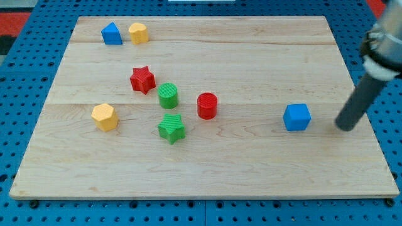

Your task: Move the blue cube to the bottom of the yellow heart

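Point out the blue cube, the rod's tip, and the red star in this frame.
blue cube (296, 117): camera view, middle of its front face.
my tip (345, 127): camera view, very end of the rod, right of the cube.
red star (142, 80): camera view, centre of its top.

Wooden board (251, 56) carries 8 small coloured blocks.

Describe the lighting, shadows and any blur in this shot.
Camera view: even, soft light on the wooden board, no strong glare; each block, such as the blue cube, casts only a faint short shadow. The arm at the view's right top is blurred, while my tip, just right of the blue cube and apart from it, is fairly sharp. The blocks look crisp.
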`<action>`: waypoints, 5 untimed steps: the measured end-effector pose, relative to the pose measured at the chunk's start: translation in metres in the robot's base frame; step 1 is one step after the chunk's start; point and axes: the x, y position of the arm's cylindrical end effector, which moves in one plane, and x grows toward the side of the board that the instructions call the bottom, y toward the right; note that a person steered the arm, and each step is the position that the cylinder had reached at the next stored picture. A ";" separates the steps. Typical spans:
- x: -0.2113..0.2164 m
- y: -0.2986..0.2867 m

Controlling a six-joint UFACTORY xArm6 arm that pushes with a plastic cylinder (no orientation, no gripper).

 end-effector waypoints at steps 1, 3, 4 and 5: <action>-0.004 -0.026; -0.037 -0.099; -0.061 -0.129; -0.077 -0.164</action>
